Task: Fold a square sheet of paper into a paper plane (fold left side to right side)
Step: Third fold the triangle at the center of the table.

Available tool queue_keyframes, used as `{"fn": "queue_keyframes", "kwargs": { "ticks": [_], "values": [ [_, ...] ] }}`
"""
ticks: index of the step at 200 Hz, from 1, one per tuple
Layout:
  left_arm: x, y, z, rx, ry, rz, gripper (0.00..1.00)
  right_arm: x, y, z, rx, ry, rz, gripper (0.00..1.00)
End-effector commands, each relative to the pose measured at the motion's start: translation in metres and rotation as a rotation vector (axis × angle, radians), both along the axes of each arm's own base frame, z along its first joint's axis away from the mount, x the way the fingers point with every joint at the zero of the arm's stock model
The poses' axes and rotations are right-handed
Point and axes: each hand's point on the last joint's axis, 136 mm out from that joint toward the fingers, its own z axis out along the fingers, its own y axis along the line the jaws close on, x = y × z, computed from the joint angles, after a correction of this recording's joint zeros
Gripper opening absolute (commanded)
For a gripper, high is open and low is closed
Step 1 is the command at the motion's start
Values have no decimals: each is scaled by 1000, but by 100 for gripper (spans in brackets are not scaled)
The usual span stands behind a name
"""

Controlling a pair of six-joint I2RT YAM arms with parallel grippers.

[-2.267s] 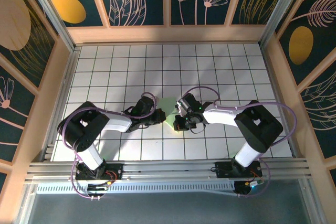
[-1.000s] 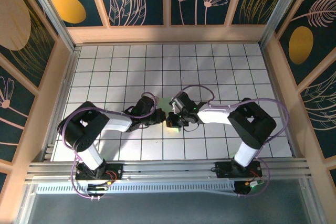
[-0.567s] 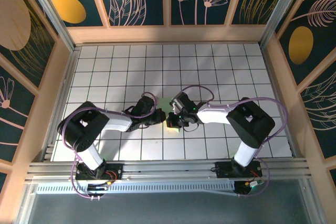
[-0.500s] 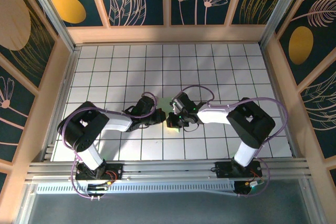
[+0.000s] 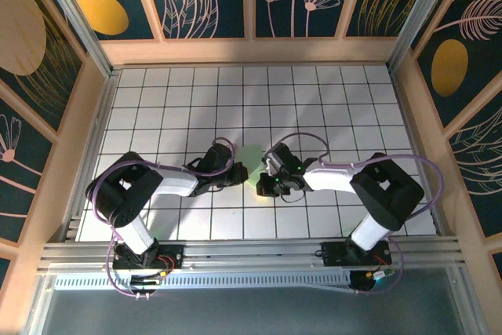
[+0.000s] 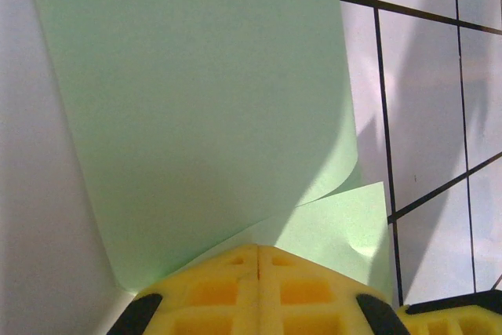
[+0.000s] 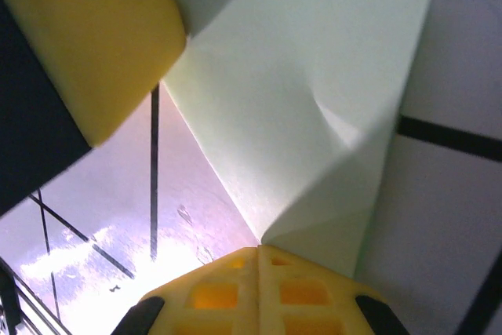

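Observation:
The square sheet of paper (image 5: 252,160), pale green, lies partly folded between the two grippers at the table's middle. My left gripper (image 5: 241,172) is shut, and in the left wrist view its tips (image 6: 259,247) rest against the paper (image 6: 196,100), whose upper layer curls up over a lower one. My right gripper (image 5: 267,187) is shut, its tips (image 7: 259,249) against the folded flap's edge near the flap's pointed end. In the right wrist view, the left gripper's yellow finger (image 7: 94,45) shows at the upper left, close by. No paper plane shape has formed.
The white grid table (image 5: 188,100) stretches out around the arms. Wooden walls (image 5: 251,51) enclose it at the back and sides. A metal rail (image 5: 251,253) runs along the near edge by the arm bases.
My right gripper has slid to the right and slightly nearer, away from the left gripper. More green paper now shows between them. The left arm has stayed put.

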Motion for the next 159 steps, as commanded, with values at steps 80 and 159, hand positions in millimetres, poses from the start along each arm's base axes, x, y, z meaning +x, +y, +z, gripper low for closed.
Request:
{"fn": "queue_keyframes", "kwargs": {
  "ticks": [80, 159],
  "values": [
    [-3, 20, -22, 126, 34, 26, 0, -26, -56, -16, -136, 81, -48, 0],
    [24, -18, 44, -63, -55, 21, 15, 40, -56, 59, 22, -235, -28, 20]
  ]
}}
